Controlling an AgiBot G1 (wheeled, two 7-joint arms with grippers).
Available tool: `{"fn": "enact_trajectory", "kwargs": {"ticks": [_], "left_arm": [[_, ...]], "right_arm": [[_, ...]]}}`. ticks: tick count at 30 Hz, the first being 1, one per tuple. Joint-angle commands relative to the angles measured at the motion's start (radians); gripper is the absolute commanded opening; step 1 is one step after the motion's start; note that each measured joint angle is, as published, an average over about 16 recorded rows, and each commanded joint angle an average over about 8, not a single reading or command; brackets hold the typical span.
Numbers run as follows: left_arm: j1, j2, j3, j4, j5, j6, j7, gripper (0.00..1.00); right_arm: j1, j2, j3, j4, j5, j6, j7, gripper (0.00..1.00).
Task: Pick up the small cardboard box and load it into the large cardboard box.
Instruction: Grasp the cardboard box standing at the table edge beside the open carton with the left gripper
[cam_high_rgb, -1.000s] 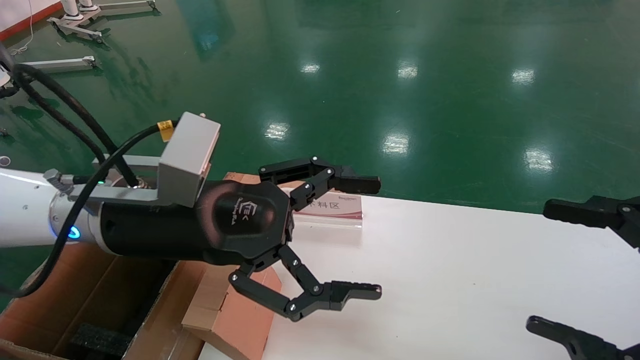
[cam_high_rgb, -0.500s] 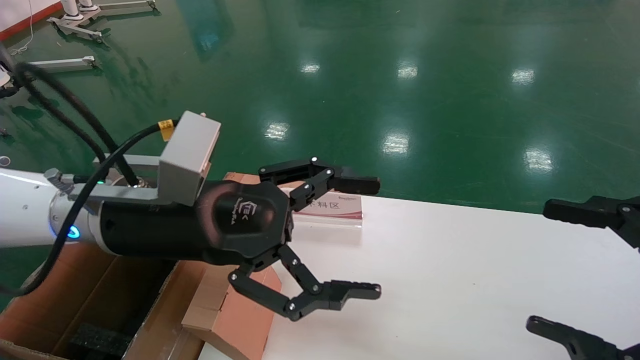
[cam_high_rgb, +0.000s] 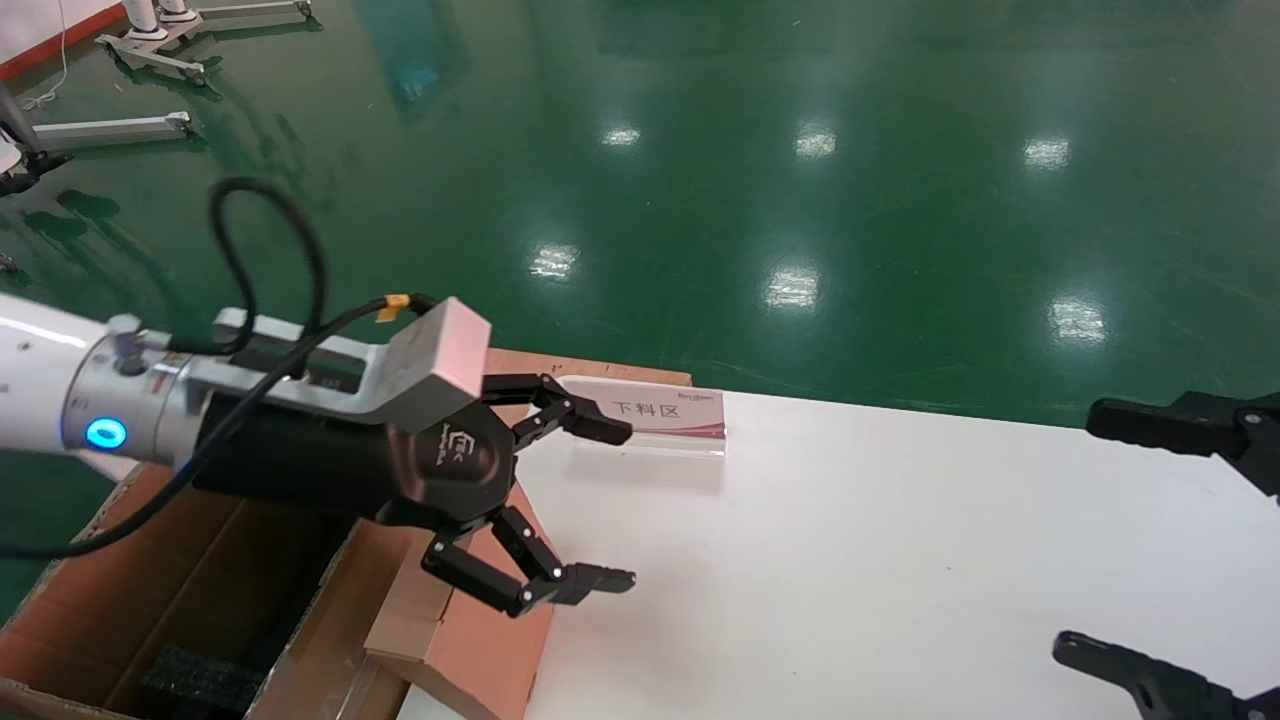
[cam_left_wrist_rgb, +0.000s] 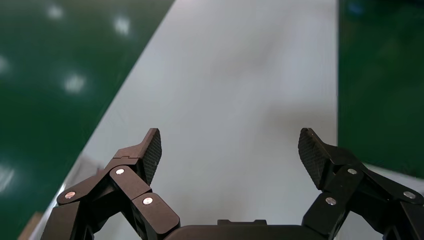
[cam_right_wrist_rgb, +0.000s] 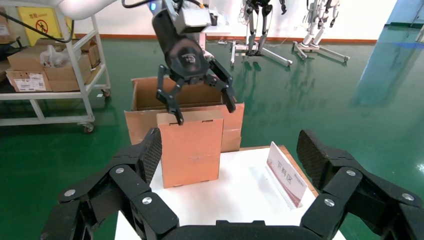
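The small cardboard box (cam_high_rgb: 480, 650) stands upright on edge at the left end of the white table (cam_high_rgb: 900, 560); the right wrist view shows its reddish-brown face (cam_right_wrist_rgb: 190, 147). The large cardboard box (cam_high_rgb: 120, 580) stands open just behind it, off the table's left end, with black foam (cam_high_rgb: 190, 680) inside; it also shows in the right wrist view (cam_right_wrist_rgb: 150, 92). My left gripper (cam_high_rgb: 625, 505) is open and empty, hovering right above the small box's top edge (cam_right_wrist_rgb: 205, 112). The left wrist view (cam_left_wrist_rgb: 230, 140) shows only bare table between its fingers. My right gripper (cam_high_rgb: 1085, 530) is open and empty at the table's right end.
A slanted white sign with a red strip (cam_high_rgb: 665, 415) stands at the table's far edge, also in the right wrist view (cam_right_wrist_rgb: 285, 172). Green floor surrounds the table. A trolley with cartons (cam_right_wrist_rgb: 45, 65) and robot stands (cam_right_wrist_rgb: 260, 25) are farther off.
My left gripper has pulled back to the left and dropped lower, toward the small box. It stays open. The right arm has not moved.
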Motion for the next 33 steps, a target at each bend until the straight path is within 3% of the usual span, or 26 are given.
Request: {"fn": "enact_trajectory", "kwargs": {"ticks": [1,12,33], "left_arm": [[-0.045,0.005,0.028,-0.002,0.053,0.015,-0.046,1.00],[-0.292,0.096,0.244,-0.012,0.256,0.046,-0.230,1.00],[-0.598,0.121,0.650,-0.010,0.200,0.048,-0.561,1.00]], "right_arm": [[0.000,0.000,0.000,0.000,0.000,0.000,0.000,1.00],[0.000,0.000,-0.001,0.000,0.001,0.000,0.000,1.00],[0.001,0.001,-0.003,0.000,0.002,0.001,-0.001,1.00]]}}
